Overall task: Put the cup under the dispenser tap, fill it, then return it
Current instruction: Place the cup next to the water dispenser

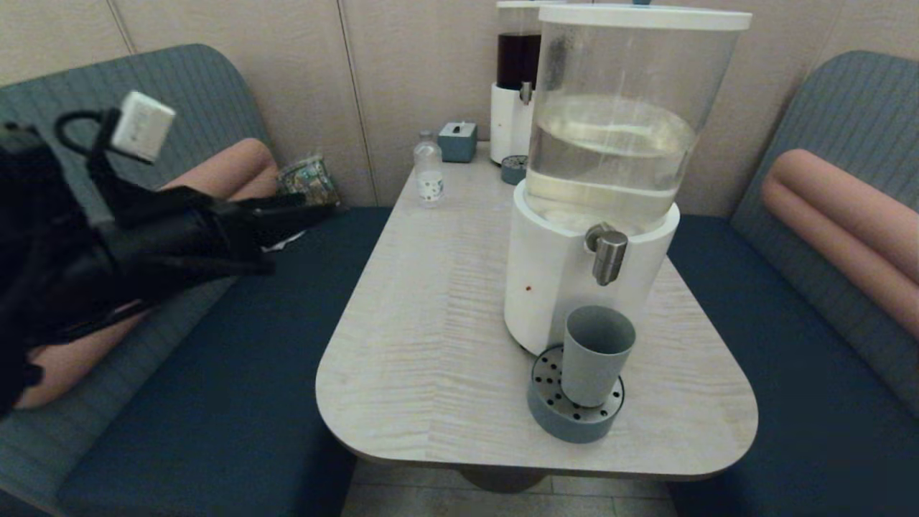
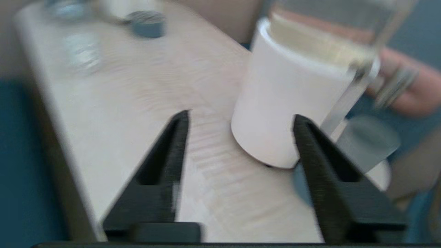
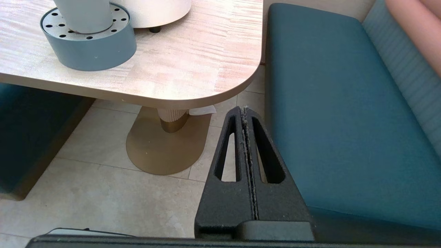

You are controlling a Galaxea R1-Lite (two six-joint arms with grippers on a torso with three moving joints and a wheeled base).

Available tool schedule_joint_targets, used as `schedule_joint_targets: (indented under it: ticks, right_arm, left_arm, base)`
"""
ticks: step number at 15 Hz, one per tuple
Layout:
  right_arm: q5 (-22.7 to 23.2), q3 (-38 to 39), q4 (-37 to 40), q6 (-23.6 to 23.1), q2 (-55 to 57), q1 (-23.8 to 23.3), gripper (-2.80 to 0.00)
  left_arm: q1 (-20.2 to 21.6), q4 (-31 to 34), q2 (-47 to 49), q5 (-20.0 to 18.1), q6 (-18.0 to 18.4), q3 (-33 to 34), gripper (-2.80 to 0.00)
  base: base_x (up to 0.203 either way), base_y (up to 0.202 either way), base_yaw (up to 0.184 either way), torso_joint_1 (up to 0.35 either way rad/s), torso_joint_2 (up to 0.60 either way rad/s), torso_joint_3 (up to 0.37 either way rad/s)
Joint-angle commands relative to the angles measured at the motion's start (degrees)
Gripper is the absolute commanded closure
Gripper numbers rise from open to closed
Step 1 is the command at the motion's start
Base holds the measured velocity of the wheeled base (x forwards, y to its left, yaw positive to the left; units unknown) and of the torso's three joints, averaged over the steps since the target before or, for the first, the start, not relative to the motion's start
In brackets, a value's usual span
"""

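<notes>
The grey-green cup (image 1: pixel 596 355) stands upright on the round perforated drip tray (image 1: pixel 574 416), directly below the steel dispenser tap (image 1: pixel 609 255) of the big dispenser (image 1: pixel 553 287), which has a white base and a tank of clear liquid. My left gripper (image 1: pixel 301 238) hangs in the air over the left bench, well left of the cup. It is open (image 2: pixel 241 116) and holds nothing, pointing toward the dispenser base (image 2: pixel 275 113) with the cup (image 2: pixel 367 141) off to one side. My right gripper (image 3: pixel 244 109) is shut and empty, low beside the table's near corner. The cup (image 3: pixel 84 15) and tray (image 3: pixel 89 51) show above it.
At the table's far end stand a narrower dispenser with dark liquid (image 1: pixel 517 79), its small drip tray (image 1: pixel 513 169), a small bottle (image 1: pixel 429 169) and a grey-blue box (image 1: pixel 457 140). Blue benches (image 1: pixel 215 402) flank the light wooden table (image 1: pixel 431 345). The table's pedestal (image 3: pixel 165 141) stands on a tiled floor.
</notes>
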Motion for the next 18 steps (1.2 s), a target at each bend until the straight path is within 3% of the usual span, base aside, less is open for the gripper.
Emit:
schedule_joint_targets:
  ticks: [1, 3, 4, 5, 7, 9, 11, 18]
  right_arm:
    - [0.0, 0.0, 0.0, 0.0, 0.0, 0.0, 0.0]
    - [0.0, 0.0, 0.0, 0.0, 0.0, 0.0, 0.0]
    - [0.0, 0.0, 0.0, 0.0, 0.0, 0.0, 0.0]
    - [0.0, 0.0, 0.0, 0.0, 0.0, 0.0, 0.0]
    - [0.0, 0.0, 0.0, 0.0, 0.0, 0.0, 0.0]
    - [0.0, 0.0, 0.0, 0.0, 0.0, 0.0, 0.0]
    - [0.0, 0.0, 0.0, 0.0, 0.0, 0.0, 0.0]
    - [0.0, 0.0, 0.0, 0.0, 0.0, 0.0, 0.0]
  left_arm:
    - [-1.3, -25.9, 13.3, -2.5, 1.4, 5.4, -2.8]
    - [-2.0, -35.5, 20.4, -5.6, 6.0, 12.9, -2.8]
    - [-2.2, -37.2, 22.5, -6.6, 12.4, 14.8, -2.8]
    - [-2.7, -38.1, 24.2, -7.0, 16.1, 15.6, -2.8]
    - [-5.8, -38.6, 23.2, -6.7, 17.4, 17.9, -2.8]
    - [-7.7, -38.6, 23.6, -2.6, 19.5, 17.4, -2.8]
    - [-8.5, -38.6, 26.3, -1.6, 20.1, 16.6, -2.8]
    - [-22.6, -38.6, 30.0, 0.5, 17.3, 12.0, -2.8]
  base:
    - [0.0, 0.0, 0.0, 0.0, 0.0, 0.0]
    - [0.0, 0.0, 0.0, 0.0, 0.0, 0.0]
    - [0.0, 0.0, 0.0, 0.0, 0.0, 0.0]
    - [0.0, 0.0, 0.0, 0.0, 0.0, 0.0]
    - [0.0, 0.0, 0.0, 0.0, 0.0, 0.0]
    - [0.0, 0.0, 0.0, 0.0, 0.0, 0.0]
    - [0.0, 0.0, 0.0, 0.0, 0.0, 0.0]
    - [0.0, 0.0, 0.0, 0.0, 0.0, 0.0]
